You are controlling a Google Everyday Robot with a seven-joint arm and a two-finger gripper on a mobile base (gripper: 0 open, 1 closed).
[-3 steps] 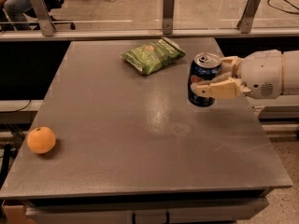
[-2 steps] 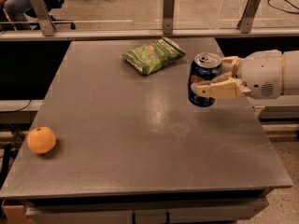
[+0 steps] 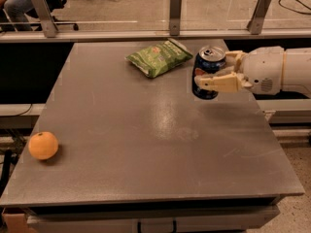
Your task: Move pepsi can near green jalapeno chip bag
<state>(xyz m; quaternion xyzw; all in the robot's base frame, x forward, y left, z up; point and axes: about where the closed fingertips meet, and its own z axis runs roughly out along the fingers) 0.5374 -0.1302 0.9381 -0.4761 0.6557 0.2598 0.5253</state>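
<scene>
The pepsi can (image 3: pixel 208 65) is dark blue with a silver top and stands upright in my gripper (image 3: pixel 212 72), held a little above the right side of the grey table (image 3: pixel 146 144). The gripper comes in from the right on a white arm, and its beige fingers (image 3: pixel 221 83) are shut around the can's body. The green jalapeno chip bag (image 3: pixel 158 57) lies crinkled on the far middle of the table, just left of the can and apart from it.
A round orange fruit (image 3: pixel 43 145) sits near the table's front left corner. A glass barrier with metal posts (image 3: pixel 175 11) runs behind the far edge. The table's right edge lies under the arm.
The gripper has carried the can a little farther back and left, closer to the chip bag. The bag and the orange have not moved.
</scene>
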